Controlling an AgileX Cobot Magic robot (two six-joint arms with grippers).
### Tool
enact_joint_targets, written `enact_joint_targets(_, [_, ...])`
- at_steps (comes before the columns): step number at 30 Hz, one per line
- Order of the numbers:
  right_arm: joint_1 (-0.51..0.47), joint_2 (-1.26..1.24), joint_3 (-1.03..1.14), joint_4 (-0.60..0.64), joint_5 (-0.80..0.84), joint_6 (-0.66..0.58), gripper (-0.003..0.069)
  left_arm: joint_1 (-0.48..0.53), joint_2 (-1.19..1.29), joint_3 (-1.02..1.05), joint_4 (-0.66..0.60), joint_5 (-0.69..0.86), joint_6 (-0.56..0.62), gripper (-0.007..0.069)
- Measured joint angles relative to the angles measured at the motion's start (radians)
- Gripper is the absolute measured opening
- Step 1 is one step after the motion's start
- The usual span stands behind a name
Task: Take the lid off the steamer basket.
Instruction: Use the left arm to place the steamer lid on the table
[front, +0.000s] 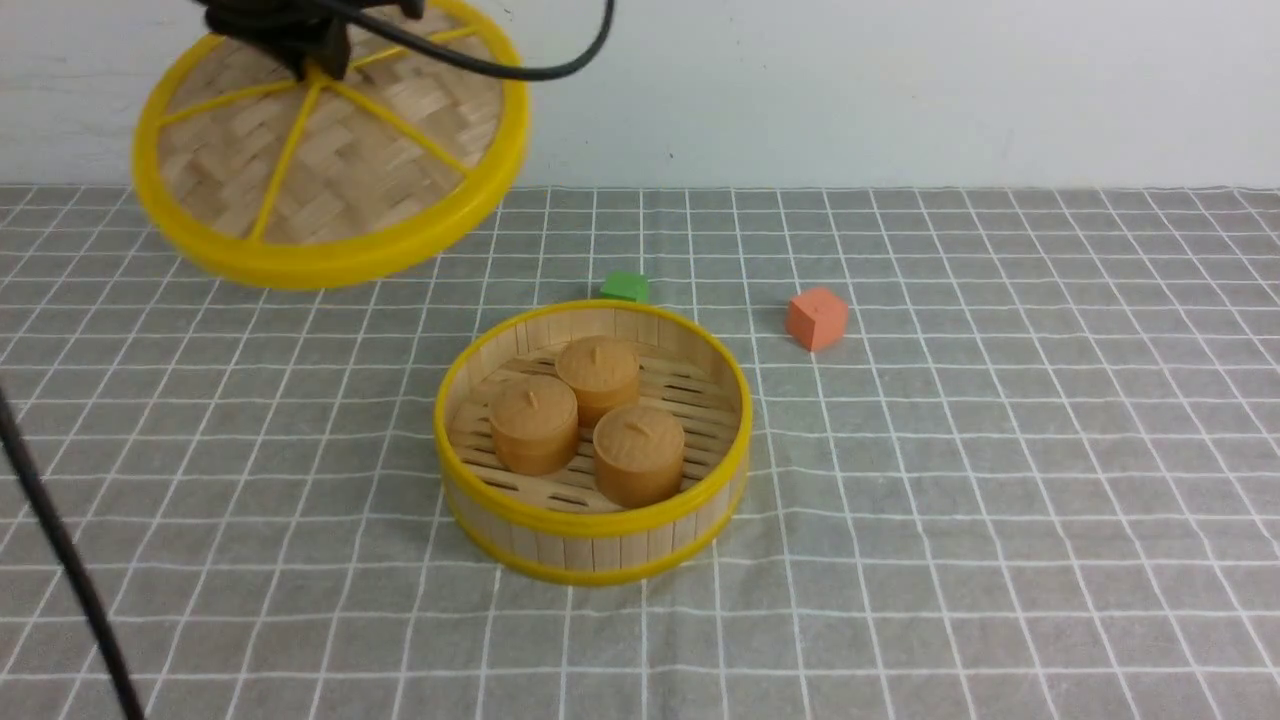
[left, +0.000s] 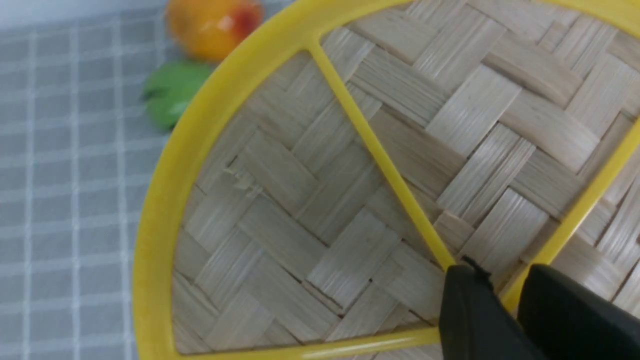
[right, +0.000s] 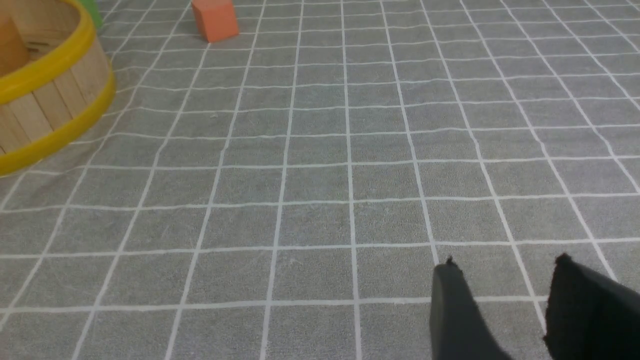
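The lid (front: 330, 170), a woven bamboo disc with a yellow rim and spokes, hangs tilted in the air at the far left, well above the cloth. My left gripper (front: 310, 55) is shut on its centre; in the left wrist view the lid (left: 360, 190) fills the picture and the gripper (left: 505, 290) clamps the yellow hub. The steamer basket (front: 600, 535) stands open mid-table with three brown buns (front: 590, 420) inside. It shows in the right wrist view (right: 50, 100). My right gripper (right: 505, 280) is open and empty above bare cloth.
An orange cube (front: 817, 318) lies right of the basket and a green block (front: 626, 287) just behind it. A mango-like fruit (left: 212, 25) and a green item (left: 172, 92) lie below the lid's edge. A black cable (front: 60, 560) crosses the near left.
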Motion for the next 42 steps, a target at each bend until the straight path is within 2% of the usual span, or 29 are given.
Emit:
enact_joint_targets(1, [0.000, 0.000, 0.000, 0.000, 0.000, 0.000, 0.0242, 0.031, -0.043, 0.135, -0.001, 0.000, -0.001, 0.0113])
enact_joint_targets(6, [0.000, 0.000, 0.000, 0.000, 0.000, 0.000, 0.0242, 0.081, -0.075, 0.380, -0.005, -0.045, -0.006, 0.0113])
enact_joint_targets(9, [0.000, 0.000, 0.000, 0.000, 0.000, 0.000, 0.0242, 0.100, -0.064, 0.539, -0.004, -0.158, -0.034, 0.0113])
enact_joint_targets(10, [0.000, 0.000, 0.000, 0.000, 0.000, 0.000, 0.0242, 0.102, -0.055, 0.625, 0.008, -0.239, -0.060, 0.0113])
enact_joint_targets(12, [0.000, 0.000, 0.000, 0.001, 0.000, 0.000, 0.0242, 0.102, -0.042, 0.683, 0.026, -0.315, -0.084, 0.0113])
enact_joint_targets(17, [0.000, 0.000, 0.000, 0.000, 0.000, 0.000, 0.0242, 0.102, 0.013, 0.722, 0.046, -0.429, -0.107, 0.0113])
enact_joint_targets(28, [0.000, 0.000, 0.000, 0.000, 0.000, 0.000, 0.0242, 0.103, 0.077, 0.725, 0.102, -0.527, -0.175, 0.0113])
enact_joint_targets(31, [0.000, 0.000, 0.000, 0.000, 0.000, 0.000, 0.0242, 0.103, 0.077, 0.725, 0.112, -0.529, -0.179, 0.0140])
enact_joint_targets(35, [0.000, 0.000, 0.000, 0.001, 0.000, 0.000, 0.0242, 0.103, 0.078, 0.725, 0.136, -0.521, -0.189, 0.0265])
enact_joint_targets(38, [0.000, 0.000, 0.000, 0.001, 0.000, 0.000, 0.0242, 0.103, 0.078, 0.725, 0.156, -0.512, -0.213, 0.0316])
enact_joint_targets(42, [0.000, 0.000, 0.000, 0.001, 0.000, 0.000, 0.0242, 0.102, 0.077, 0.725, 0.201, -0.509, -0.268, 0.0293])
